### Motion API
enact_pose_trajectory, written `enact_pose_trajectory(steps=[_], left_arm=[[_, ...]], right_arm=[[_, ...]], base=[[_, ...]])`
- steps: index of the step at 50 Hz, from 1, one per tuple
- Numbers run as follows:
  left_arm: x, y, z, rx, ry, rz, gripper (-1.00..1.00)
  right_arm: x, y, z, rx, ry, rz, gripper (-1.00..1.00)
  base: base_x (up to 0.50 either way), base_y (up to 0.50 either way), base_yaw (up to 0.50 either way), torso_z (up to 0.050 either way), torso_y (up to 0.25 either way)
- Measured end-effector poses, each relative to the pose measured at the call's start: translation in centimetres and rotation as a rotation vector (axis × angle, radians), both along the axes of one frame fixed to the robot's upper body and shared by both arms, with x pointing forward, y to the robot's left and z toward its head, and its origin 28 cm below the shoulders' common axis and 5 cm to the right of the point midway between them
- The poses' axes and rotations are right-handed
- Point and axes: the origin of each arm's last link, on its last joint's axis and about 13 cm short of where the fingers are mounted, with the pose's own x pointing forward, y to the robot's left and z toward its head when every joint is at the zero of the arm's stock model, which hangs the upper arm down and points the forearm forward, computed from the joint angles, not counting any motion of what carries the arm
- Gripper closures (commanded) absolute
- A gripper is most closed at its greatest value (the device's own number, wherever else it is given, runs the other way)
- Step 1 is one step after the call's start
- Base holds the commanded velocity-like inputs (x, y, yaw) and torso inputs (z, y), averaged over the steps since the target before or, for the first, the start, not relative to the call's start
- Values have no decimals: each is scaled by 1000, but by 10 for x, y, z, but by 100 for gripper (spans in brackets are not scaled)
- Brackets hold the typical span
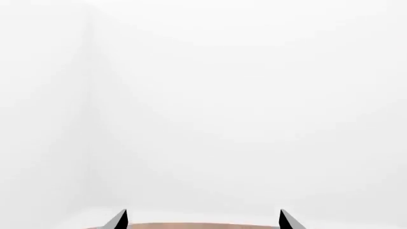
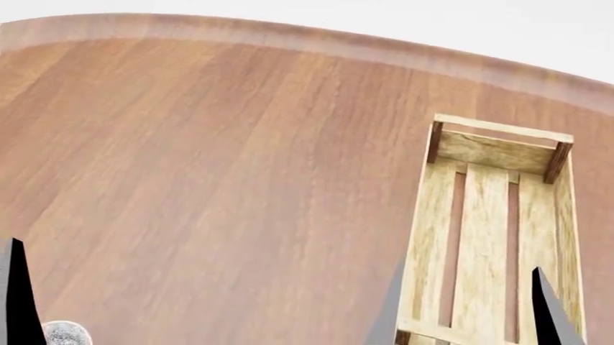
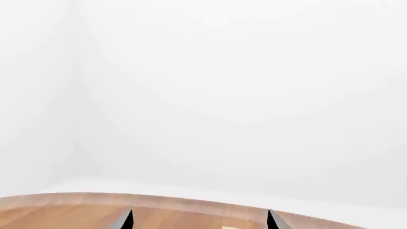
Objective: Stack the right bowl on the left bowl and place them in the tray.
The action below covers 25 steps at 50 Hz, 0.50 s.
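Here, a wide brown wooden table (image 2: pixel 211 180) is being seen from the head view. The tray (image 2: pixel 484 237) is being shown lying on the table, toward the right side. The tray is made of pale wood, with slats on its bottom and dark posts at its corners. Nothing is being held inside the part of it that shows.

The right gripper (image 2: pixel 470 305) is being seen only as two dark tips, one on each side of the near end of the tray. These tips are well apart, so its jaws are being held wide, and nothing is between them but the tray below. In the right wrist view, the same two tips (image 3: pixel 198 220) are being shown apart over the far table edge, with a white wall behind.

The left gripper (image 1: pixel 202 220) is being shown in its wrist view as two dark tips, also wide apart and gripping nothing.

A small round silvery thing (image 2: pixel 65 335) is being seen far left of the tray; only a bit shows, so what it is cannot be told.
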Motion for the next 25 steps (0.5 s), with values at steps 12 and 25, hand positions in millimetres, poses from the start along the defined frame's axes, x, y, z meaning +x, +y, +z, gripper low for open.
enact_pose_trajectory(steps=[12, 25], left_arm=[[0, -1, -1, 7, 4, -5, -100], [1, -1, -3, 11, 9, -8, -100]], right_arm=[[0, 0, -1, 0, 0, 1, -100], [1, -1, -1, 0, 1, 0, -100]], base=[[0, 0, 0, 48, -115], [0, 0, 0, 48, -115]])
